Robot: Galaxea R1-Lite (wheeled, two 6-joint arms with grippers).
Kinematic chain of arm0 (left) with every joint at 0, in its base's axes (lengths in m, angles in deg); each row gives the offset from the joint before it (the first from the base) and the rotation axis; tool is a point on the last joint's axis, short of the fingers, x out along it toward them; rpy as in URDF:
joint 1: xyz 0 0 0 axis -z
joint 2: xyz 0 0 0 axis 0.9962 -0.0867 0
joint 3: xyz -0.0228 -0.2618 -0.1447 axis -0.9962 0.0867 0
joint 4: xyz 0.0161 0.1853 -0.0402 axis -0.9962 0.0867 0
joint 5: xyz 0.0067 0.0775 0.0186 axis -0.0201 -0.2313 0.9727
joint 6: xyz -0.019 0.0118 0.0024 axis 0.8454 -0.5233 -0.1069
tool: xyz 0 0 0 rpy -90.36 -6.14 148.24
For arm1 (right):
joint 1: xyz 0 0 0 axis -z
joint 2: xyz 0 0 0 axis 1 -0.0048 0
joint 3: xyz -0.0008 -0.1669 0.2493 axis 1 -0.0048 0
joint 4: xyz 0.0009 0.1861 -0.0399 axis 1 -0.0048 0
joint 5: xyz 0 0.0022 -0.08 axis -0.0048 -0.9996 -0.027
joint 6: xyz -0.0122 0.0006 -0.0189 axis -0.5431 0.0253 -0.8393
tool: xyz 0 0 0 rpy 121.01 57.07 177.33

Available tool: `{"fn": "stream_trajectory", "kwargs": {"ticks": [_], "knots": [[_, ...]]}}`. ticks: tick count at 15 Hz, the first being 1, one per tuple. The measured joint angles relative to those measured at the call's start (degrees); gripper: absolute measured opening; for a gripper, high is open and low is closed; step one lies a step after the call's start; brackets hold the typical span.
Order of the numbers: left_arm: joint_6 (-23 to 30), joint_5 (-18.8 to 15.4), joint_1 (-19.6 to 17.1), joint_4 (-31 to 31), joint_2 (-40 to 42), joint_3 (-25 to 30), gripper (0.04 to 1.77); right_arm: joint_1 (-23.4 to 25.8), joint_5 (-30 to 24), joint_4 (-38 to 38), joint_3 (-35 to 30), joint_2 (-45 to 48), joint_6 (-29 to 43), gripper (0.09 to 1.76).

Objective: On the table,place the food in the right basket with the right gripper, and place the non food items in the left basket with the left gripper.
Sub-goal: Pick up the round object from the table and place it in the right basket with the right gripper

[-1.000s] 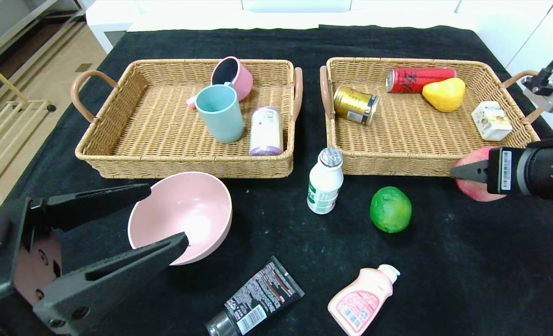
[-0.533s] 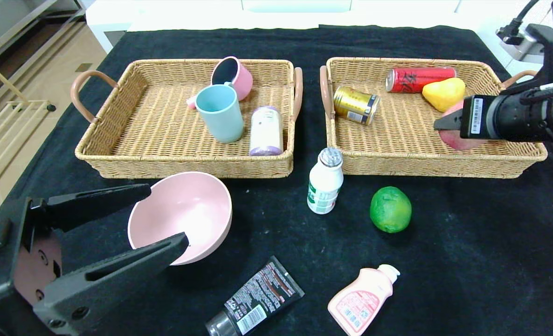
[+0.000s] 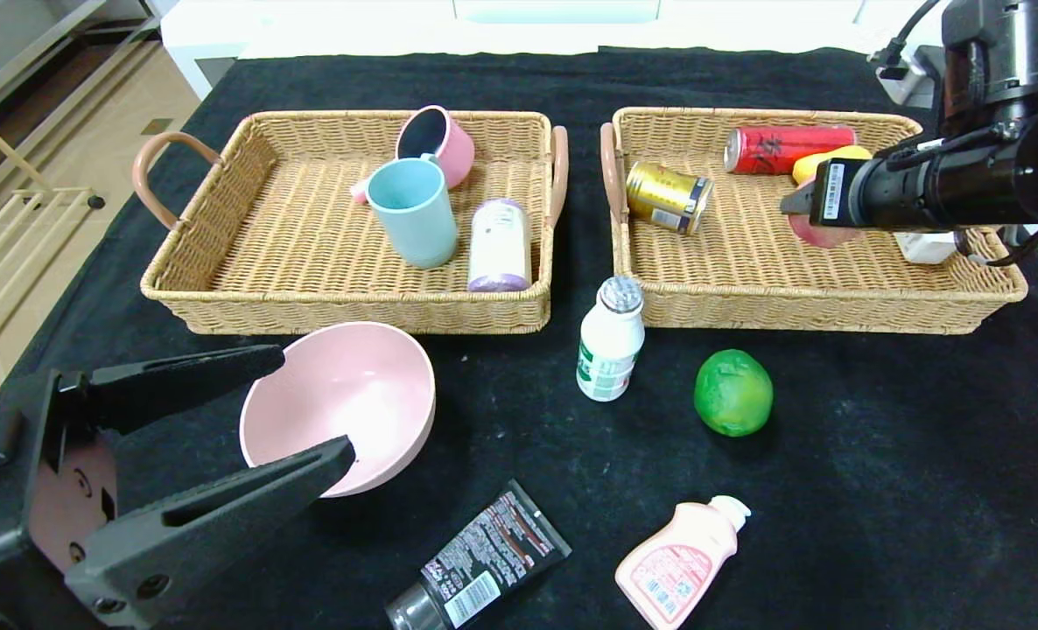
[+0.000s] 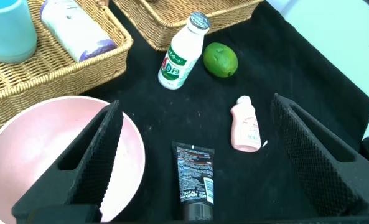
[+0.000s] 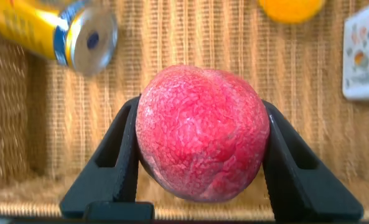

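Note:
My right gripper [image 3: 801, 208] is shut on the pink-red peach [image 5: 201, 132] and holds it above the floor of the right basket [image 3: 799, 306], between the gold can and the yellow pear. The peach's edge shows in the head view [image 3: 818, 234]. My left gripper [image 3: 309, 402] is open and empty at the near left, one finger over the pink bowl [image 3: 344, 398]. On the black table [image 3: 878, 490] lie the lime [image 3: 732, 392], the white bottle [image 3: 610, 339], the pale pink bottle [image 3: 682, 560] and the black tube [image 3: 477, 560]. The left basket [image 3: 344, 302] sits behind the bowl.
The right basket holds a gold can [image 3: 668, 196], a red can [image 3: 786, 147], a yellow pear [image 3: 825, 157] and a white carton [image 3: 922, 247]. The left basket holds a blue cup [image 3: 414, 210], a pink mug [image 3: 438, 140] and a white canister [image 3: 499, 245].
My right gripper has lifted the peach from the table by the basket's front right corner and carried it back and inward over the right basket. The left arm has not moved.

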Motion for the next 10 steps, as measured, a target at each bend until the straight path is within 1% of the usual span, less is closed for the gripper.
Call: {"fn": "stream_trajectory", "kwargs": {"ticks": [4,10], "knots": [[0.0,0.0,0.0,0.0,0.0,0.0,1.72,0.7,-0.1,7.1,0.0,-3.0,0.3,1.16],[0.0,0.0,0.0,0.0,0.0,0.0,1.72,1.1,-0.3,7.3,-0.3,-4.6,0.4,1.16]]}}
